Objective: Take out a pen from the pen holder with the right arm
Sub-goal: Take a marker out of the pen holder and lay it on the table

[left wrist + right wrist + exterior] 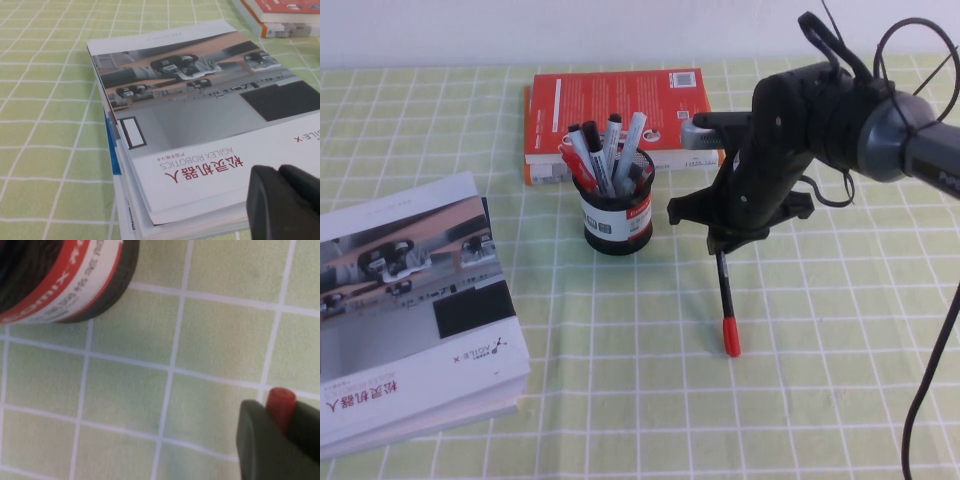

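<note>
Extraction appears complete: right gripper (721,246) is clenched on a red-capped pen (727,305), cap down, clear of the mesh pen holder (616,215) and just beside it. Next move likely calls for a controlled set-down. Left gripper (281,202) rests closed over the brochure stack (200,125).

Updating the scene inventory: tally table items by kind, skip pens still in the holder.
Pen holder: 1
Pen, gripped by right claw beside the holder: 1
Red book: 1
Booklet stack, left claw by it: 1
Total: 4
</note>
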Tool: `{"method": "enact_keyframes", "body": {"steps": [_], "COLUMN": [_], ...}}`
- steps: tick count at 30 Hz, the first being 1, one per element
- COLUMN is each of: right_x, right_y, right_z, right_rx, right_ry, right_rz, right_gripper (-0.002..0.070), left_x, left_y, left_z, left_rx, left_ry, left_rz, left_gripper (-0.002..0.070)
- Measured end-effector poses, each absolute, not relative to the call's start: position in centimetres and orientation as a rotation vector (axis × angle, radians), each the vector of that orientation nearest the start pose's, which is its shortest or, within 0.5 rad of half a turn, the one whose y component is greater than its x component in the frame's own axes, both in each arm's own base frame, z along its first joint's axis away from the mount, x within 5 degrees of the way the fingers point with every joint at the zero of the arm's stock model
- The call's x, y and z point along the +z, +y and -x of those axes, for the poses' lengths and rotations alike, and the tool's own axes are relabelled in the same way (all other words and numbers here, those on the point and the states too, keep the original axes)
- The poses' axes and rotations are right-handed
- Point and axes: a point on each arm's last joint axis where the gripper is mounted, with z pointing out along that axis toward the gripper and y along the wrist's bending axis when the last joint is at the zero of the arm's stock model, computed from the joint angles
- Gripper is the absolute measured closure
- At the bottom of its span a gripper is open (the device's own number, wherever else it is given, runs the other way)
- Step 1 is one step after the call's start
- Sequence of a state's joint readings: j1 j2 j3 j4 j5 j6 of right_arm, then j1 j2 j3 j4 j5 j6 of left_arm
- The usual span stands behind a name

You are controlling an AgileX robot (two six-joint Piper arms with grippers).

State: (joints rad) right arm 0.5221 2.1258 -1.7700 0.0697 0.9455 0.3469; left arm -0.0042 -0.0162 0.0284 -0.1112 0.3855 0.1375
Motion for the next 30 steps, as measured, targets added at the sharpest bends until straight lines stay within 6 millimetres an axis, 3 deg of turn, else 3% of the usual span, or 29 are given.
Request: {"method": "enact_keyframes", "body": {"steps": [9,17,21,26,30], "right_x": [19.7,19.5,19.6,22.8,26.9], "right_y": [23.9,24.0,24.0,23.9,24.0], "right_z": [-40.3,-40.5,-40.5,-39.5,-36.4], "right_rx": [0.321,0.332,0.334,0.311,0.275], "right_ry": [2.81,2.791,2.788,2.736,2.655], "right_rz": [0.192,0.188,0.188,0.239,0.338], "right_gripper": [0.0622,0.0445,0.0403,0.041,0.0497], "left_x": [17.0,17.0,17.0,17.0,17.0], "left_y": [-0.4,-0.4,-0.4,-0.4,-0.4], "left_z": [-5.2,-5.2,-5.2,-5.2,-5.2], "left_rx": [-0.018,-0.018,-0.018,-0.018,-0.018], "left_ry": [1.878,1.878,1.878,1.878,1.878], "left_rz": [-0.065,-0.065,-0.065,-0.065,-0.065], "left_gripper": [0.068,0.068,0.068,0.068,0.068]}}
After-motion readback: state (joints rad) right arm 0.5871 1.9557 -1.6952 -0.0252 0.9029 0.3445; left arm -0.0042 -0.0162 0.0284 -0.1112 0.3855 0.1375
